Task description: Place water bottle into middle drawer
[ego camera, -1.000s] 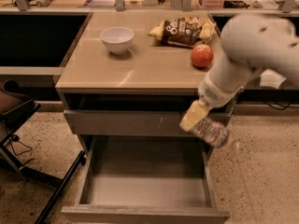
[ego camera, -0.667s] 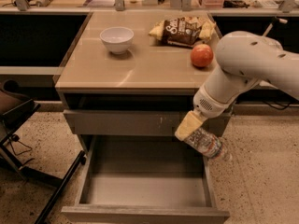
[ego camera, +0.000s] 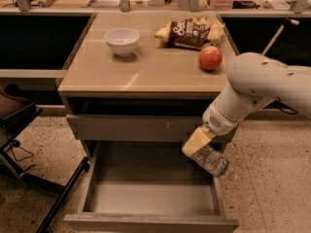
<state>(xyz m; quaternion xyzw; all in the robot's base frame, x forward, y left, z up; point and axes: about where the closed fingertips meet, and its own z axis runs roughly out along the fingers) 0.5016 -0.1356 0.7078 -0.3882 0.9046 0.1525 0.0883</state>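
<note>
Over the last second the arm had sunk and swung a little left. Its gripper [ego camera: 195, 143] now hung just below the scratched upper drawer front [ego camera: 136, 128], at the right end of the cabinet. Its pale fingers were closed around the upper end of the water bottle [ego camera: 212, 162]. The bottle slanted down and to the right from that grip, clear of every surface.

The middle drawer [ego camera: 90, 181] stood pulled out toward us, its grey floor bare. The bottle had dropped to about the level of the drawer's far right corner. Its lower end seemed to hang above or just outside the right wall, and we could not tell which.

We judged the carry nearly done but the release not yet safe. The bottle would need to go further left and down so that it fell inside the walls. The bowl [ego camera: 121, 41], chip bag [ego camera: 188, 31] and apple [ego camera: 210, 58] sat on the countertop [ego camera: 146, 74] exactly where they had been.
</note>
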